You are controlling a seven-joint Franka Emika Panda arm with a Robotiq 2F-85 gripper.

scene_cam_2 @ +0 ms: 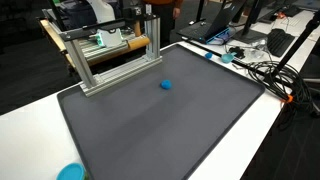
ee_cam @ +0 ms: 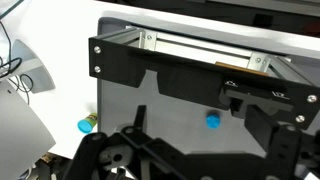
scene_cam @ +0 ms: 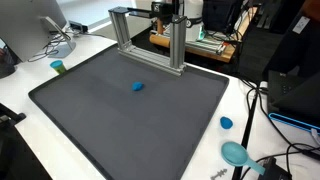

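Observation:
A small blue ball [scene_cam: 138,86] lies on a dark grey mat [scene_cam: 100,110] that covers a white table. It shows in both exterior views [scene_cam_2: 167,85]. In the wrist view my gripper [ee_cam: 200,140] hangs high above the mat, its two black fingers spread wide apart with nothing between them. The ball [ee_cam: 213,121] appears far below, between the fingers and nearer the right one. The gripper touches nothing. In the exterior views only dark and white parts of the arm show behind the frame at the top edge [scene_cam: 166,9].
An aluminium frame [scene_cam: 150,40] stands at the mat's far edge [scene_cam_2: 110,60] [ee_cam: 190,45]. A teal cup [scene_cam: 58,67], a blue cap [scene_cam: 226,123] and a teal scoop [scene_cam: 235,152] lie on the white rim. Cables and laptops surround the table.

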